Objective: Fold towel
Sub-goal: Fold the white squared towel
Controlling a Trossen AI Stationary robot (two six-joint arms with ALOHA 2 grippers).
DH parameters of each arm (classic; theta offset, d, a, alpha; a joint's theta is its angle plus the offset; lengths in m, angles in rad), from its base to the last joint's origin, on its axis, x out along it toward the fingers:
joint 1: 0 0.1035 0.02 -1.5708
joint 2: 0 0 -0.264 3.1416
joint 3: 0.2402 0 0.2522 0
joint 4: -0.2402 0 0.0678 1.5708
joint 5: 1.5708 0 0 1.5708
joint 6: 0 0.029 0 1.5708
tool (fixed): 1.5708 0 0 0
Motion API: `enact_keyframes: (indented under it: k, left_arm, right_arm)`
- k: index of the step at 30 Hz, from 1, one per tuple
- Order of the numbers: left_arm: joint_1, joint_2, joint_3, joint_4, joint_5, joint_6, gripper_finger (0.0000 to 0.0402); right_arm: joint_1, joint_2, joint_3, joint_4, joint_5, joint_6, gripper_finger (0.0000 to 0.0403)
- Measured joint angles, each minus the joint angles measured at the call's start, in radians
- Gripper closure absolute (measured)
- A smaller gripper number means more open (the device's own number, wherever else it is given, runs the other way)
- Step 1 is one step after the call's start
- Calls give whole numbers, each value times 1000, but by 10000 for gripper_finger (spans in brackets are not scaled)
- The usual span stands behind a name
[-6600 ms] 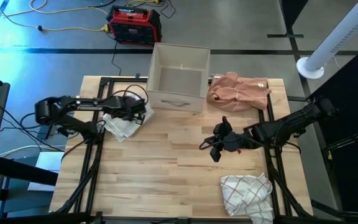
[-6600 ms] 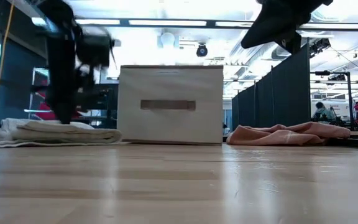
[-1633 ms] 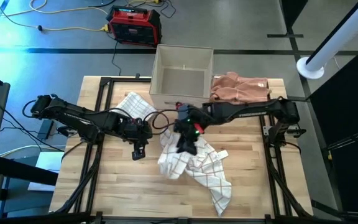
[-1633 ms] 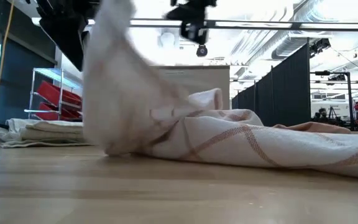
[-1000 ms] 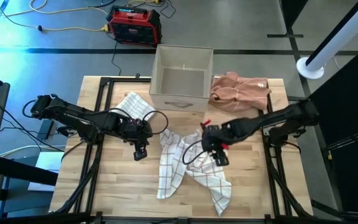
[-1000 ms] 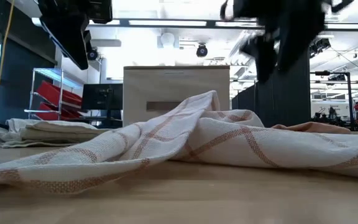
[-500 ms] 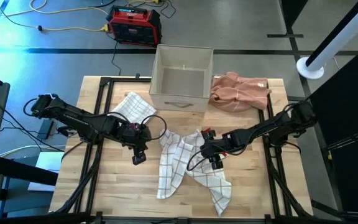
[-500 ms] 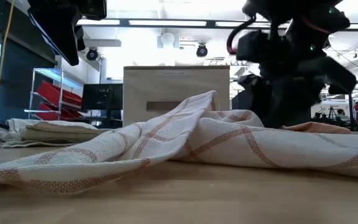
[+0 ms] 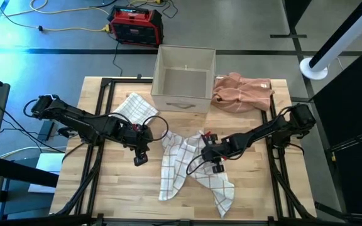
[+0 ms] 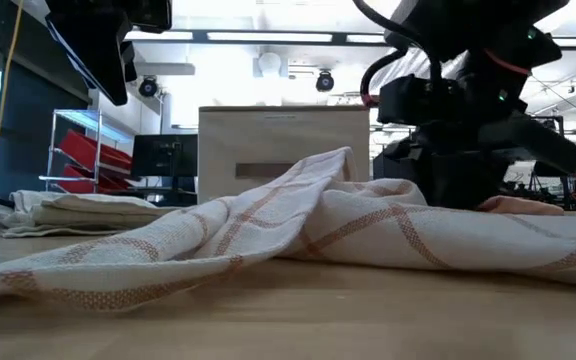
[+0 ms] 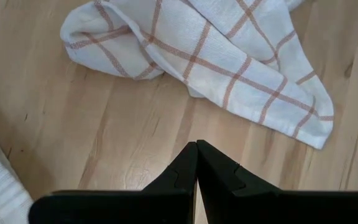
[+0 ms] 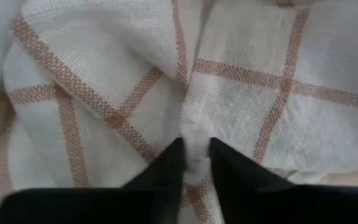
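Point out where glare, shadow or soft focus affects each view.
Low view: ceiling lights blow out the background; the white checked towel nearest the lens is soft.
High view: blue light tints the floor at left.
Right wrist view: the right gripper pinches cloth, fingers silhouetted.
Left wrist view: evenly lit, shut left gripper black.

No text, label, brand, number or sign can be read in any of the views. The red and black device (image 9: 136, 24) on the floor at the top centre of the high view shows no legible marking. The beige box (image 9: 183, 78) on the surface also shows no print on its front, neither in the high view nor in the low view. The pink cloth (image 9: 242, 91) in the upper right of the high view has a small pale tag, but it is too small to read.
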Motion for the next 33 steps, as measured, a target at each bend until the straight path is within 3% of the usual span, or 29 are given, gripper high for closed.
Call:
enact_keyframes:
  k: [2,8,15,20,26,30,33]
  left_arm:
    - [0,0,0,0,0,0,401]
    - [0,0,0,0,0,17,401]
    - [-14,0,0,1,95,-6,401]
    - [-95,0,0,31,123,-60,401]
    - [-208,30,0,237,75,-67,401]
    - [-257,118,1,441,-32,-80,399]
    - [-280,221,1,580,-44,-135,382]
  right_arm:
    - [0,0,15,-12,-14,21,392]
    - [0,-1,121,-133,16,79,400]
    - [-2,-98,387,-511,5,101,401]
    - [-13,-185,525,-794,-10,189,401]
    - [-18,-272,539,-901,66,263,401]
    - [-44,-284,527,-900,90,274,401]
    - [-75,-284,527,-899,81,272,401]
